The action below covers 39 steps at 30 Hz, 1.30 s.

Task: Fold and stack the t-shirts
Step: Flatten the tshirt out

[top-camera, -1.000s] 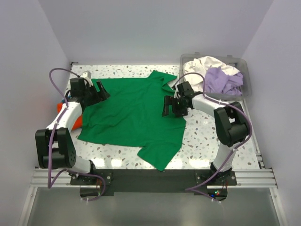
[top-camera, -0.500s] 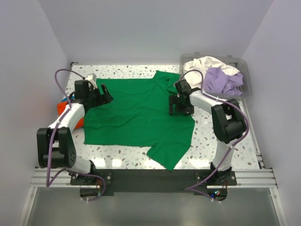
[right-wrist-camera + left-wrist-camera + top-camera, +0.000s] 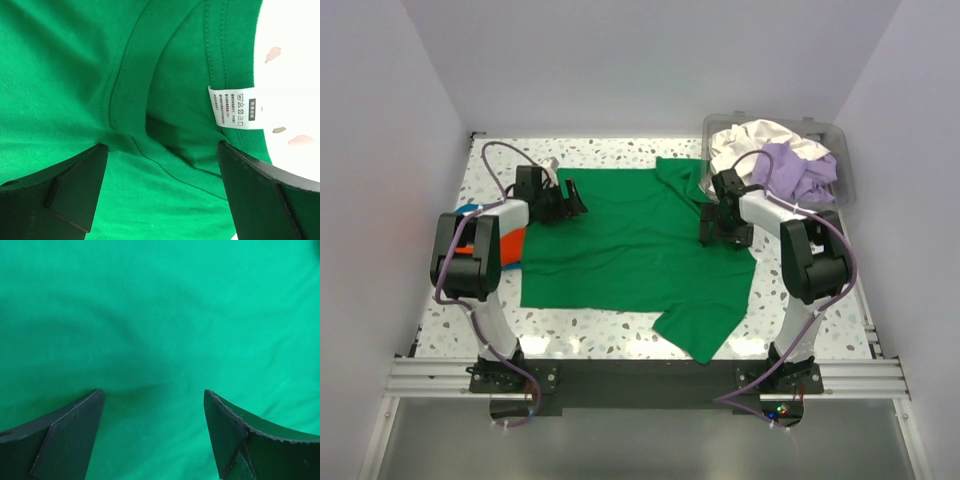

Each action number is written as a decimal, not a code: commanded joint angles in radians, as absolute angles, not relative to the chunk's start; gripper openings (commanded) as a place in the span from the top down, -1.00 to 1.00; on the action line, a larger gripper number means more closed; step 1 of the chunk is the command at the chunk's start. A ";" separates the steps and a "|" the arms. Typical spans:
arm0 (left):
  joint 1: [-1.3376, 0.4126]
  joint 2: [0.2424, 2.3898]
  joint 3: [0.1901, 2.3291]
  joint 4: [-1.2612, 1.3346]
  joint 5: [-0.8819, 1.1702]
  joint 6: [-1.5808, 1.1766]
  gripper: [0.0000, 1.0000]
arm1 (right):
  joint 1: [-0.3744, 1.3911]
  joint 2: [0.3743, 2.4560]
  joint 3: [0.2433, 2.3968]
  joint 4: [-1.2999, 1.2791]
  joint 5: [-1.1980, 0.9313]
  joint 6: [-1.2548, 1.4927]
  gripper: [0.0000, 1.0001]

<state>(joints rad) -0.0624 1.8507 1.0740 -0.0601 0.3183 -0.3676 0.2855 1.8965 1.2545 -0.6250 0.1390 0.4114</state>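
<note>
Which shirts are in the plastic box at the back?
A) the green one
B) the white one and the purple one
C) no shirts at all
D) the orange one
B: the bin holds a crumpled white shirt and a purple shirt, while the green shirt lies spread out outside it.

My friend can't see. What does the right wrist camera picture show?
A green t-shirt fills most of the picture, with its collar and a white label. The right gripper stands open over it, and a strip of speckled table shows beside the collar.
</note>
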 commanded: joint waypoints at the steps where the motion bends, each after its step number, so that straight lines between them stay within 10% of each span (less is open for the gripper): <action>1: -0.077 1.932 1.127 0.037 0.347 -0.382 -0.73 | 0.253 1.924 1.201 -0.716 0.233 0.416 -0.89; 22: -0.153 2.061 1.424 0.011 0.341 -0.403 -0.73 | 0.225 1.894 1.256 -0.765 0.218 0.443 -0.91; 39: -0.121 1.280 0.677 -0.187 -0.196 -0.560 -0.47 | 0.224 1.875 1.273 -0.762 0.141 0.456 -0.91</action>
